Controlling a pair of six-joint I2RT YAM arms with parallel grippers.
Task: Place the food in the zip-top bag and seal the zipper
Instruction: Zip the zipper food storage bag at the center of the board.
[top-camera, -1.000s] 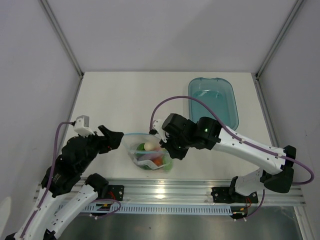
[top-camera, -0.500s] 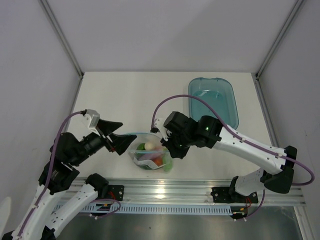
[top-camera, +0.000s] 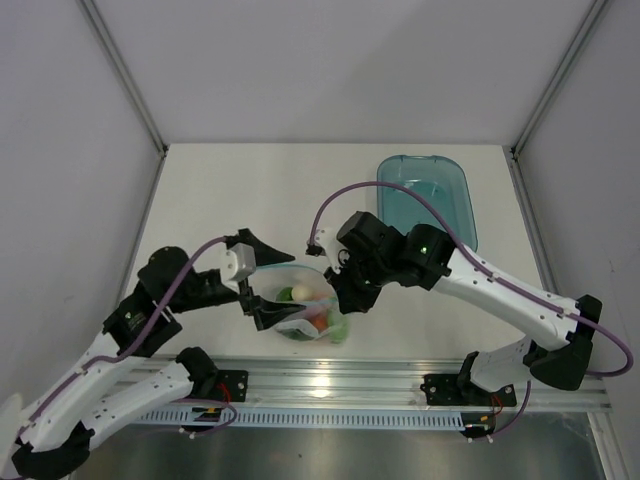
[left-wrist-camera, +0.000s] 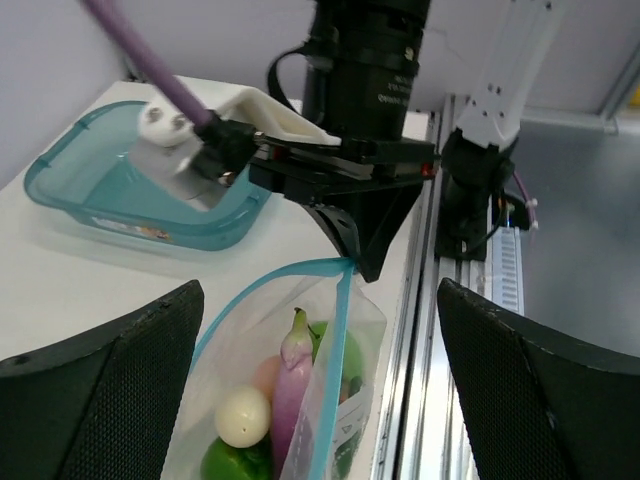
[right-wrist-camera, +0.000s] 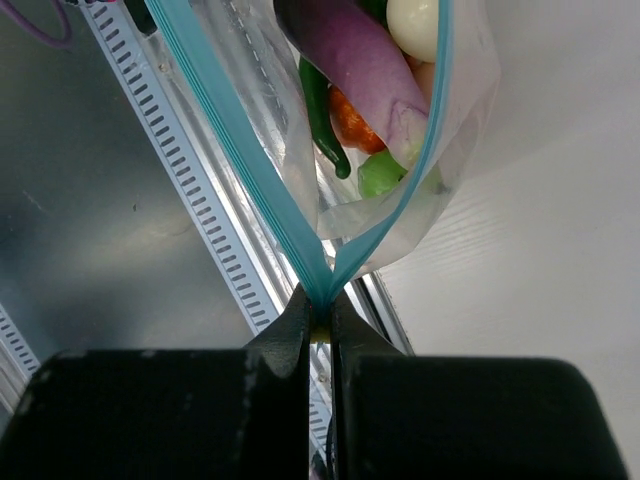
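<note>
The zip-top bag (top-camera: 305, 308) stands near the table's front edge with its mouth open. The food inside is a purple eggplant (left-wrist-camera: 288, 385), a white round piece (left-wrist-camera: 243, 416), green pieces (left-wrist-camera: 226, 462) and an orange piece (right-wrist-camera: 355, 120). My right gripper (right-wrist-camera: 320, 312) is shut on the right end of the light blue zipper (left-wrist-camera: 338, 345), and shows from above (top-camera: 336, 290) at the bag's right corner. My left gripper (left-wrist-camera: 320, 292) is open wide, its fingers (left-wrist-camera: 110, 400) on either side of the bag without touching it. From above, the left gripper (top-camera: 275, 285) sits at the bag's left end.
A translucent blue tray (top-camera: 427, 203) lies at the back right of the table. The metal rail (top-camera: 400, 375) runs along the table's front edge just below the bag. The right arm's purple cable (top-camera: 345, 195) arches over the middle of the table.
My left gripper has opened fully and swung right toward the bag, so its fingers now flank the bag's left end. The right gripper kept its pinch on the zipper corner.
</note>
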